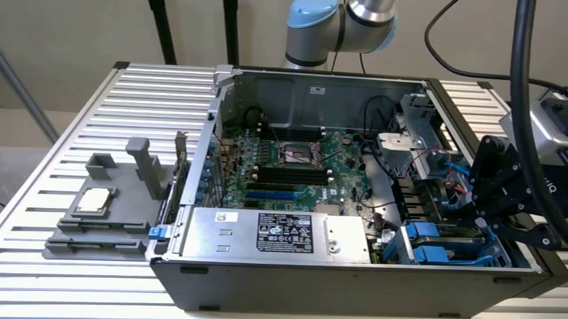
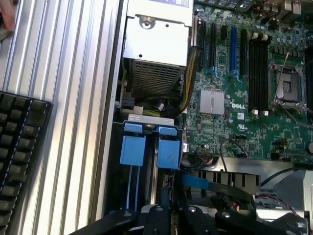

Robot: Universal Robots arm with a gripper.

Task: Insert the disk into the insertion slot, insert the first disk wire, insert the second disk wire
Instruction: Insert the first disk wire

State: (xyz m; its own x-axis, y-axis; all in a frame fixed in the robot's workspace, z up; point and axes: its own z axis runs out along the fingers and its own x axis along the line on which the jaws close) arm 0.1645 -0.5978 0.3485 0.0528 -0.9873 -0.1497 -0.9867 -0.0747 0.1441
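A: Item: disk (image 2: 133,149). Loc?
B: Blue carrier in insertion slot (image 2: 149,120), case's 4 o'clock corner, ext. view. Gripper (image 2: 171,204) close by; grip state: cannot tell.
A: Handling?
B: Prob. best pushed square, even pressure; blue cable (image 2: 195,179) kept clear.

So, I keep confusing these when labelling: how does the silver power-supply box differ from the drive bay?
The power-supply box is bright silver with a black printed label; the drive bay is darker, with blue plastic fittings. The power-supply box lies along the case's near wall; the drive bay fills the corner at the exterior view's right. The gripper hangs at the drive bay, not the power-supply box. Both sit inside the open case.
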